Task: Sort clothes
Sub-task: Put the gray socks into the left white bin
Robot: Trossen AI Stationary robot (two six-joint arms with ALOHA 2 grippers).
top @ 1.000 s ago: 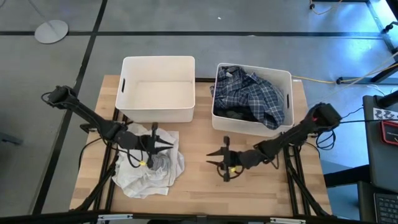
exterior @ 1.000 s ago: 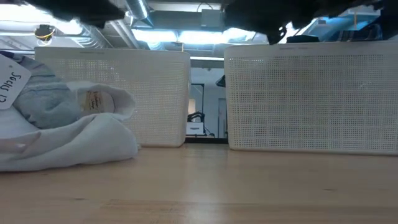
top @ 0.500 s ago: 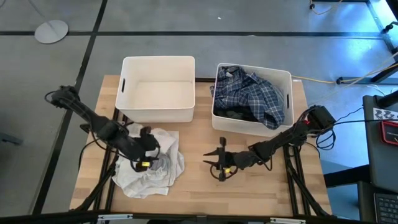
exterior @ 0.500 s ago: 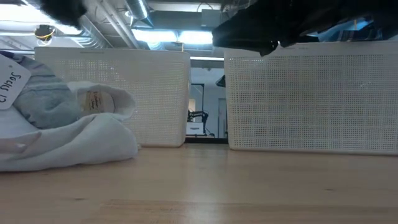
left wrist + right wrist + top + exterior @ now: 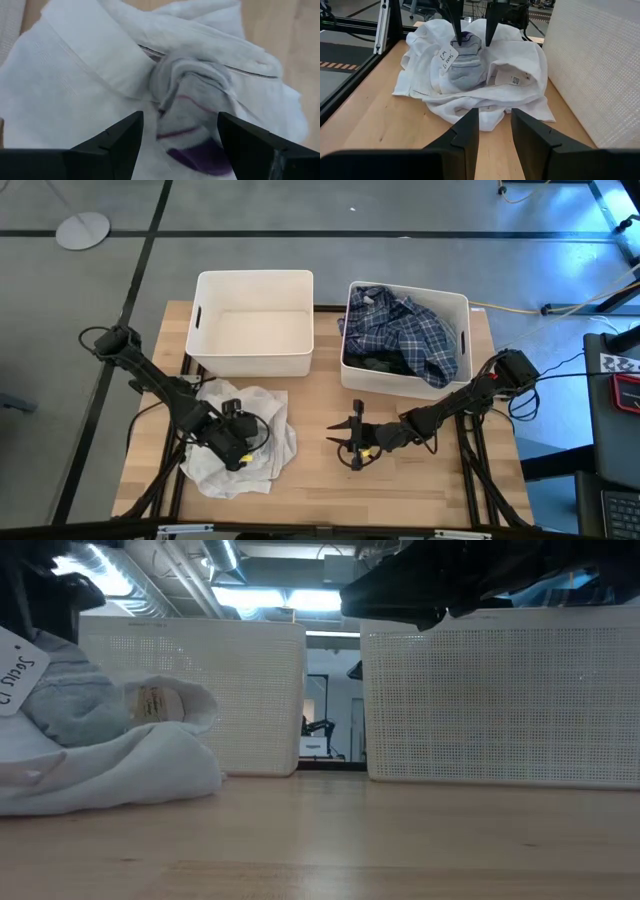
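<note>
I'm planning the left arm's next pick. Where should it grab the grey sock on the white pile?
Probably the sock's raised bunched fold, from straight above. It sits proud on the white garment, and the left gripper hangs over it with jaws open on either side. A pinch there likely lifts it alone.

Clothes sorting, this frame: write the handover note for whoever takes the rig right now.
Left gripper: open, pointing down over the pale grey-blue garment on the white garment; nothing gripped.
Right gripper: open, empty, above bare table.
Done: plaid shirt and a dark garment sit in the right bin.
Left: the pile still on the table; the left bin holds nothing.
</note>
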